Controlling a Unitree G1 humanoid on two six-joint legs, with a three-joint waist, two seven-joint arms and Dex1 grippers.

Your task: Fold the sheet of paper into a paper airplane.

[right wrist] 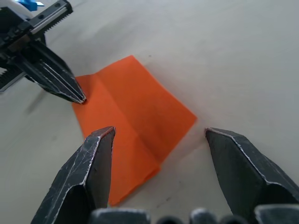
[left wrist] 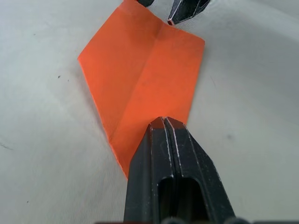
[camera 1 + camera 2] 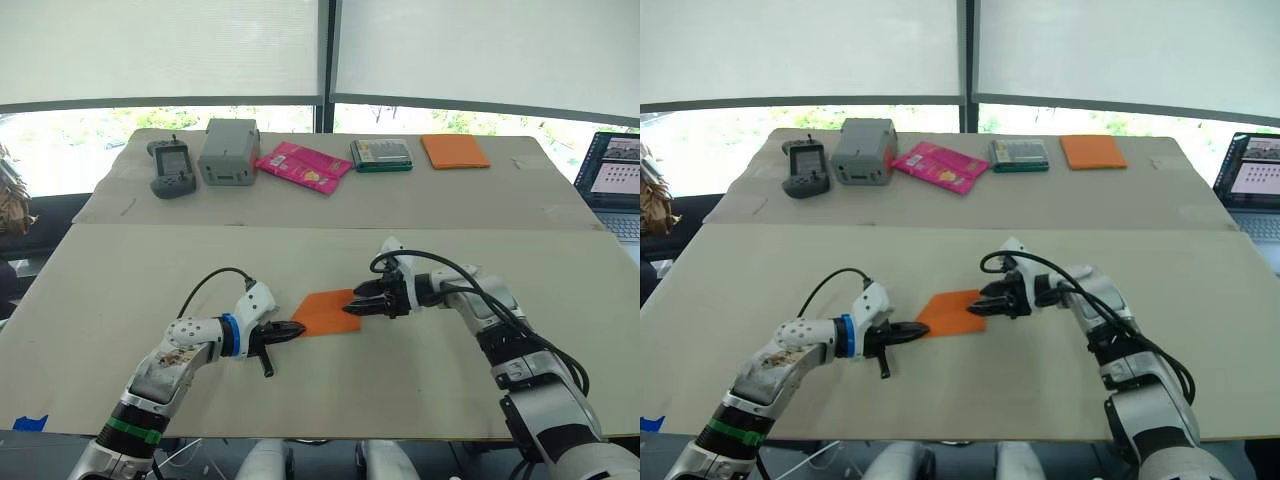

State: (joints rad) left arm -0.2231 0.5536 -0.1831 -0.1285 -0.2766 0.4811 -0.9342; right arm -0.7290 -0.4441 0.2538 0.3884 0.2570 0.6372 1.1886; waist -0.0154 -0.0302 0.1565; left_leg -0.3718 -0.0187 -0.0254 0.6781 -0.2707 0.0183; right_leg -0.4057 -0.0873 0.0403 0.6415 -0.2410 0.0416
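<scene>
The thin bright orange sheet of paper (image 3: 326, 312) is lying flat mid-table, showing one centre crease and a folded corner; most folds are remaining. The left gripper (image 3: 296, 329), jaws closed, is pressing its 8 o'clock corner. The right gripper (image 1: 159, 135), jaws wide and empty, is hovering at 3 o'clock.

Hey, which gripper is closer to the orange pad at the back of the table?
Right. The right gripper sits at the sheet of paper's right end, more directly below the orange pad. The left gripper, shut on the sheet's near-left edge, is farther left and nearer the robot.
</scene>
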